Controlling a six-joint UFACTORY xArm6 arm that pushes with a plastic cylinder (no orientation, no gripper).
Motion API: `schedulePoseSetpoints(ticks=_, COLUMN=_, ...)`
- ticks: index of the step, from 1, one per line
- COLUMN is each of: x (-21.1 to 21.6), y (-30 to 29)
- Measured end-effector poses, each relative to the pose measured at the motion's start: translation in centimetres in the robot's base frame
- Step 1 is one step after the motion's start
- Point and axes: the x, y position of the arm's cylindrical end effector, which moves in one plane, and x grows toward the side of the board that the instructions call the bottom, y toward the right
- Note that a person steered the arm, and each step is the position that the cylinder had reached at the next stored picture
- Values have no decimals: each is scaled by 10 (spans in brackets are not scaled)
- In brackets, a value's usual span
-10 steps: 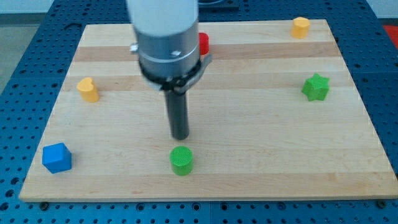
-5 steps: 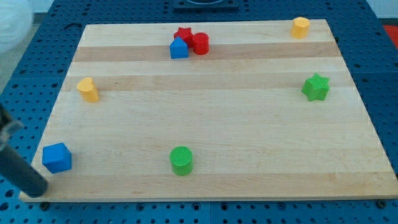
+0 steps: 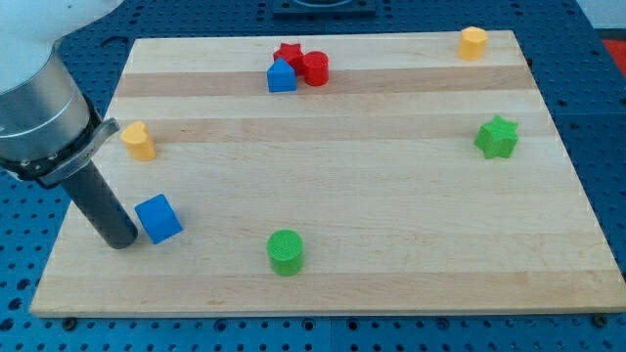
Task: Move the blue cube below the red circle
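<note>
The blue cube (image 3: 158, 217) lies on the wooden board (image 3: 391, 196) at the view's lower left. My tip (image 3: 122, 242) stands on the board right against the cube's left side. The red circle (image 3: 315, 68) sits near the view's top, left of centre, with a red star (image 3: 288, 53) and a blue house-shaped block (image 3: 282, 76) touching it on its left.
A yellow heart block (image 3: 139, 141) lies at the left, just above my rod. A green cylinder (image 3: 286, 251) is at the bottom centre, a green star (image 3: 497, 137) at the right, and a yellow hexagonal block (image 3: 473, 42) at the top right.
My tip swept from the board's centre out to the bottom left corner, then came in behind the blue cube. The cube has slid right and upward from the corner.
</note>
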Motion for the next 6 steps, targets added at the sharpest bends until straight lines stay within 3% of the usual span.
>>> schedulePoseSetpoints(ticks=2, x=-55, y=33)
schedulePoseSetpoints(ticks=4, x=1, y=-25)
schedulePoseSetpoints(ticks=5, x=13, y=-14)
schedulePoseSetpoints(ticks=6, x=-10, y=19)
